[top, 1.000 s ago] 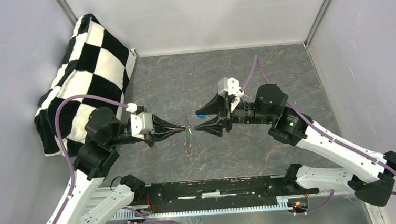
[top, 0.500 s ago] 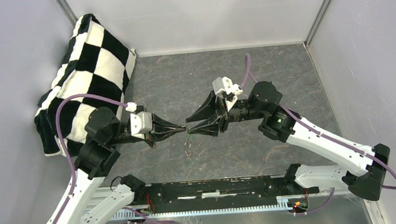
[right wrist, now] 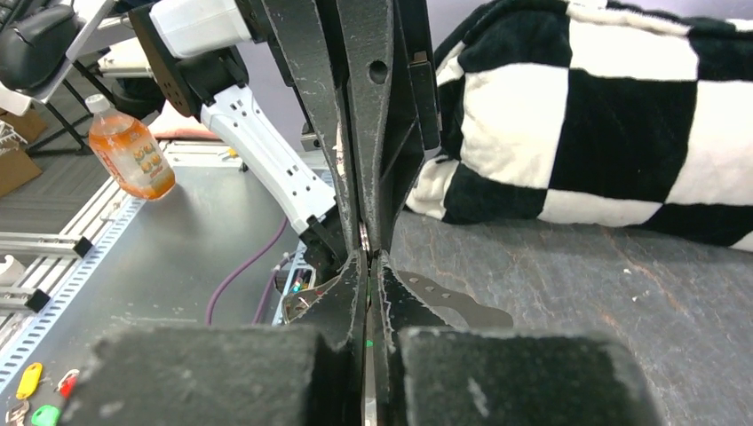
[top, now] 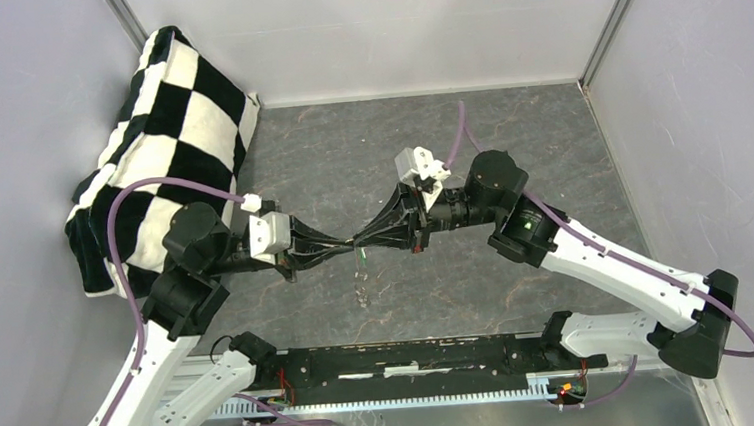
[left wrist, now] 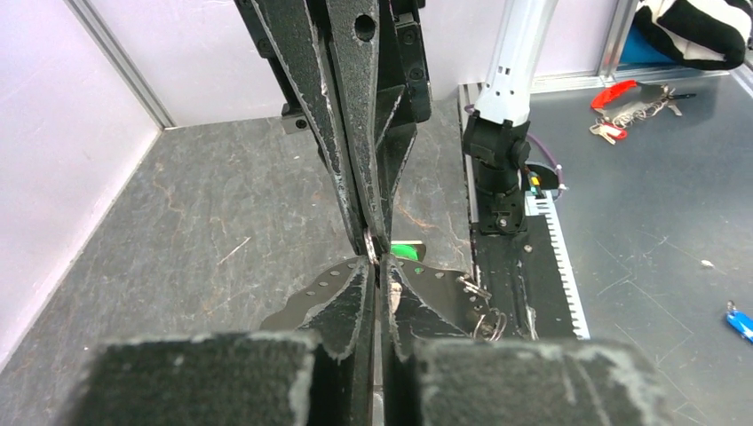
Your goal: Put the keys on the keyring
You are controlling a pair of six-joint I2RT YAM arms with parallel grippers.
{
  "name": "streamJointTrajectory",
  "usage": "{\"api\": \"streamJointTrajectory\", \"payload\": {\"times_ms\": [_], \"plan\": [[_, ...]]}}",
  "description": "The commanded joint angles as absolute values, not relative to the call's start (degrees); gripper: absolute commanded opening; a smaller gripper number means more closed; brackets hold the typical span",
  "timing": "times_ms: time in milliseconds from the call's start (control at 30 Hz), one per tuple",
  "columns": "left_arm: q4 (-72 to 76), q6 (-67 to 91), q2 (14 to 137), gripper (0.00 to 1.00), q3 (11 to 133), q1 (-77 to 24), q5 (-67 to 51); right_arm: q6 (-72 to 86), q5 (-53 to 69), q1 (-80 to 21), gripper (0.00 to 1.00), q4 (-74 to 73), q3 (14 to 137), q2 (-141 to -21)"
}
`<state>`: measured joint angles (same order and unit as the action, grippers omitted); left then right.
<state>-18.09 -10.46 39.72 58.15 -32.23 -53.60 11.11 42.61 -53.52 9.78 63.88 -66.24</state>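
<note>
Top external view: the left pincer and right pincer meet tip to tip above the middle of the bench. Both are fully closed. The left one pinches the keyring near its upper end. The rest of the thin loop hangs below the tips toward the bench, and whether its lower end touches the surface I cannot tell.

In the left wrist view the green key shows as a small green patch just beside the pinch point. Whether it is already threaded on the loop is too small to make out. The right pincer's tips press right against the left's, but the frames do not show whether it has hold of the loop, the key, or nothing. The blue key is visible at the right edge of the left wrist view.

I judge the step in hand to be a two-handed regrip of the loop, done so that a key can be worked onto it. To do it well:

- Keep the left's hold firm until the right's hold is certain.
- Move apart only slightly and slowly, so the fine chain neither slips nor kinks.
- Keep the hanging part free of the bench.
- Watch that the green key does not drop.
</note>
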Motion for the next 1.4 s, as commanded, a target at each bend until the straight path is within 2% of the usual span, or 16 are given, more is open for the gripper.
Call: {"api": "streamJointTrajectory", "payload": {"times_ms": [0,100,233,633,1000,1100,1133,1167,1233,1267,1367], "plan": [[-23.1,-14.5,40.9,0.15,60.6,-32.5,-56.0,5.8,38.8,-53.6,0.00,0.5,70.0,-67.1],[-31.1,-21.4,42.0,0.37,62.5,-32.5,-54.9,0.6,35.9,-53.7,0.00,-10.8,74.2,-68.2],[-38.3,-29.0,43.2,0.40,63.7,-32.5,-53.4,-5.7,32.0,-55.4,0.01,-23.4,80.4,-71.0],[-43.4,-35.4,45.5,0.26,65.8,-32.5,-52.9,-13.4,22.6,-61.9,0.00,-39.6,92.8,-78.9],[-47.8,-39.8,47.1,0.02,66.9,-32.5,-52.5,-15.3,19.2,-64.4,0.00,-45.4,99.6,-82.4],[-48.2,-40.4,47.4,0.02,66.9,-32.5,-52.2,-14.6,20.2,-64.6,0.00,-44.4,99.8,-82.8],[-48.2,-40.4,47.4,0.02,66.9,-32.5,-52.4,-13.8,20.6,-64.6,0.05,-43.5,99.7,-82.8],[-48.1,-40.1,47.4,0.02,66.9,-32.5,-52.5,-13.1,20.9,-64.6,0.14,-42.3,99.3,-82.4],[-45.6,-36.8,46.9,0.02,66.5,-32.5,-52.1,-10.9,20.5,-64.6,0.24,-38.7,97.3,-80.7],[-43.5,-34.4,46.3,0.02,65.9,-32.5,-51.8,-9.9,19.7,-64.5,0.32,-35.8,95.3,-79.3],[-34.3,-26.8,43.2,0.02,62.8,-32.5,-51.9,-6.5,19.8,-63.1,0.46,-27.0,86.6,-72.6]]}}
